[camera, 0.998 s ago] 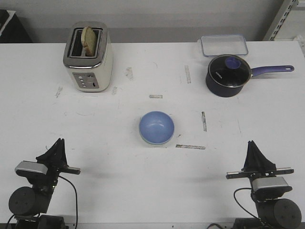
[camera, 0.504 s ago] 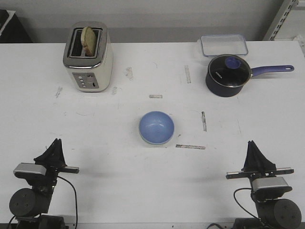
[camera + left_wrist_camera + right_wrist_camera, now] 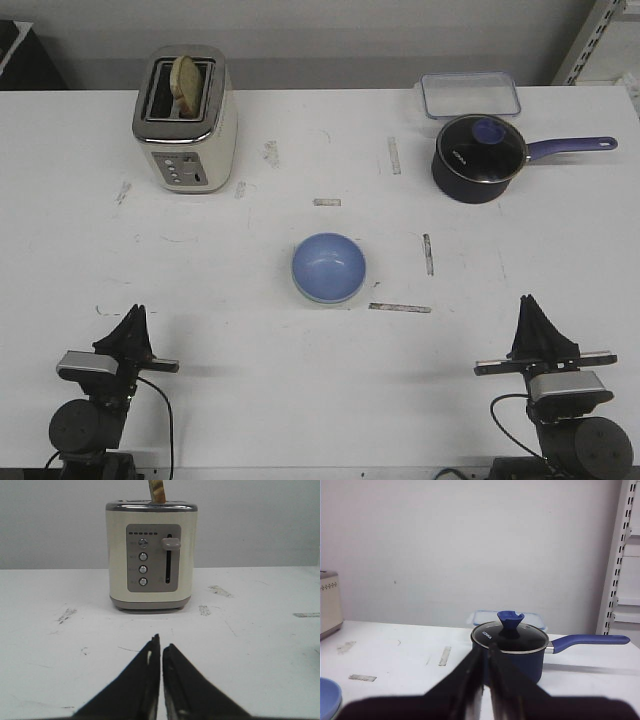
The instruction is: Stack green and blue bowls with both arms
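The light blue bowl (image 3: 328, 264) sits in the middle of the table, nested in the pale green bowl (image 3: 322, 300), of which only a thin rim shows under it. The blue bowl's edge also shows in the right wrist view (image 3: 327, 698). My left gripper (image 3: 136, 311) is shut and empty, low at the near left, well apart from the bowls; in the left wrist view (image 3: 161, 641) it points at the toaster. My right gripper (image 3: 527, 301) is shut and empty at the near right; in the right wrist view (image 3: 486, 648) it points at the saucepan.
A cream toaster (image 3: 186, 118) with a slice of bread stands at the far left. A dark navy saucepan (image 3: 478, 157) with a glass lid and a clear lidded box (image 3: 470, 93) stand at the far right. A white shelf post (image 3: 616, 560) stands beyond the table.
My left arm has moved down closer to the table top, still shut. The right arm and the bowls have not moved.
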### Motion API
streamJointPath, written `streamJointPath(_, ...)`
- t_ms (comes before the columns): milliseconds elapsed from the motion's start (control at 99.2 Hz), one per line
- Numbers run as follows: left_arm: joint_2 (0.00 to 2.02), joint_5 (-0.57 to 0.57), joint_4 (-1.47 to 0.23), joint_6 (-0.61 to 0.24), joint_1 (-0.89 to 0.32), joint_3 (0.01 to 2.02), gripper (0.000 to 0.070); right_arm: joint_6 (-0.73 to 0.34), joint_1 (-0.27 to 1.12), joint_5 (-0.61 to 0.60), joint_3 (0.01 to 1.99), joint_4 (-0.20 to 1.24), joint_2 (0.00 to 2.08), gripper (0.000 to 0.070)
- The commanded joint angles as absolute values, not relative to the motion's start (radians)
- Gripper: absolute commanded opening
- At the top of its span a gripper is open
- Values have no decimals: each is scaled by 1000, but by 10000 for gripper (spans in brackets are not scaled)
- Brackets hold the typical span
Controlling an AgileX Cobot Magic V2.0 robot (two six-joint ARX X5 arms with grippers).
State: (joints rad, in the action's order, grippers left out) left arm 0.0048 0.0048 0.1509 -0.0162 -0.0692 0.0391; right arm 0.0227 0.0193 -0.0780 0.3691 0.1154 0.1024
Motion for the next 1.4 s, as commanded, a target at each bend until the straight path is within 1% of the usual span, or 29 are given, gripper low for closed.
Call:
streamJointPath(0,3,6,167,-11,-66,30,1,27,20,-78,374,105,99,6)
streamJointPath(1392,3,8,158,-11,-66,12,2,27,23,-78,359,112,77,6)
